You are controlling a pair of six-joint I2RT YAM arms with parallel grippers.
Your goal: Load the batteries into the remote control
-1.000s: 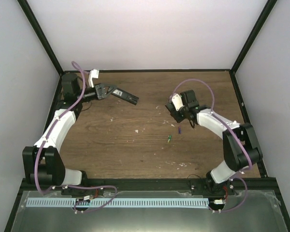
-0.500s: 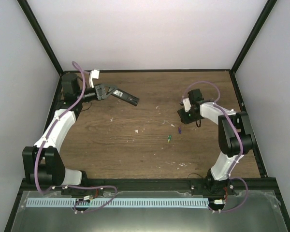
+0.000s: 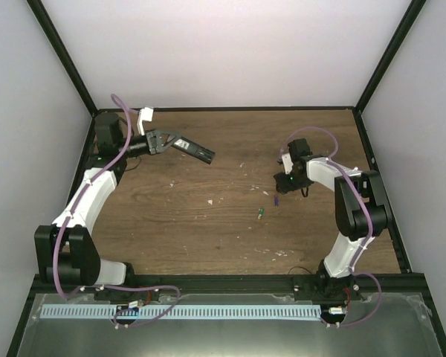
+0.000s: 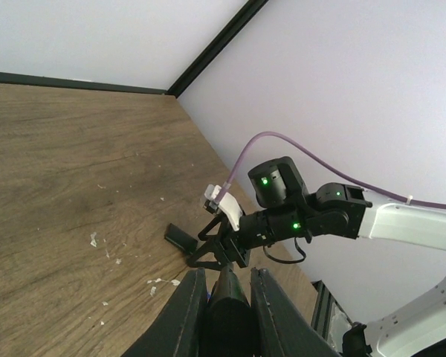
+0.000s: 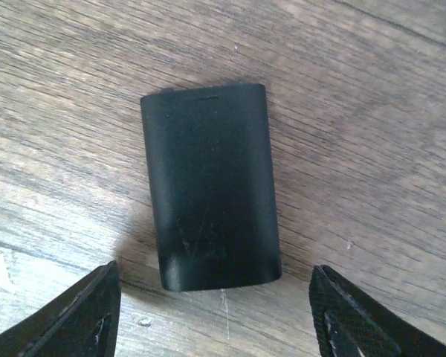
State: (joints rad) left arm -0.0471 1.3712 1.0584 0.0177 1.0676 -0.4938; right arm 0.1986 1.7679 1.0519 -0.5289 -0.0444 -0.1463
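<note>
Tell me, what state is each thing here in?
remote control: clamped in the left gripper, batteries not in.
left gripper: shut on the remote control.
right gripper: open, holding nothing.
battery cover: off, flat on the table under the right gripper.
green battery: loose on the table.
purple battery: loose on the table.

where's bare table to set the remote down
Bare table between the left arm and the green battery, and along the far edge behind the remote. Crowded right of middle: purple battery and cover by the right pincer.

Both arms [image 3: 85,197] wear white shells, black joints, purple cables [image 4: 267,134] and black fingers [image 5: 89,321].
</note>
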